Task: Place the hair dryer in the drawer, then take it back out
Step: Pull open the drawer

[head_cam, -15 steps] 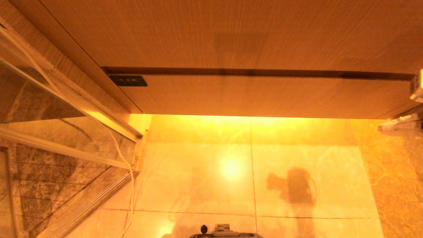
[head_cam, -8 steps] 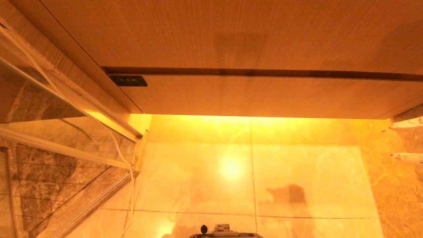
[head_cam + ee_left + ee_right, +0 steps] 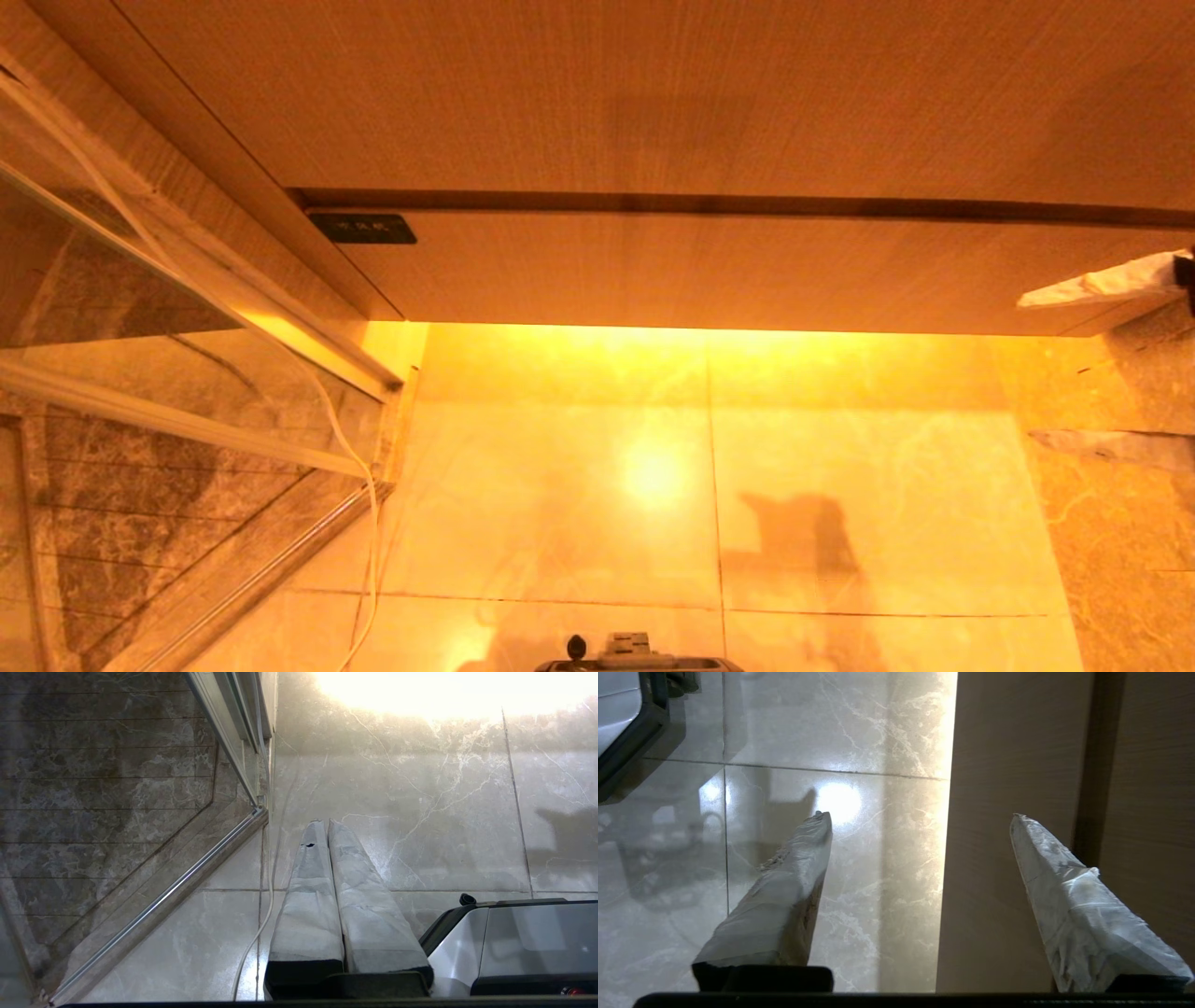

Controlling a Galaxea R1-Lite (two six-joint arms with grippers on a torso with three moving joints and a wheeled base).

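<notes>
Kept the left pincer (image 3: 325, 822) parked low, fingers pressed together above the marble floor (image 3: 420, 812). Found the dark label plate (image 3: 362, 228) at upper left of the head view, on the drawer (image 3: 747, 271), which sat shut across the middle as before. Saw no hair dryer in any view, so could not place it; guessed it lay inside the drawer. At the right edge, spread the right pincer (image 3: 1027, 367) from pressed together to wide apart within the last second. Held nothing, with one finger over the drawer front's right end and the other lower, over the floor. Read that as readying to pull the drawer open, probably for the take-out half.
</notes>
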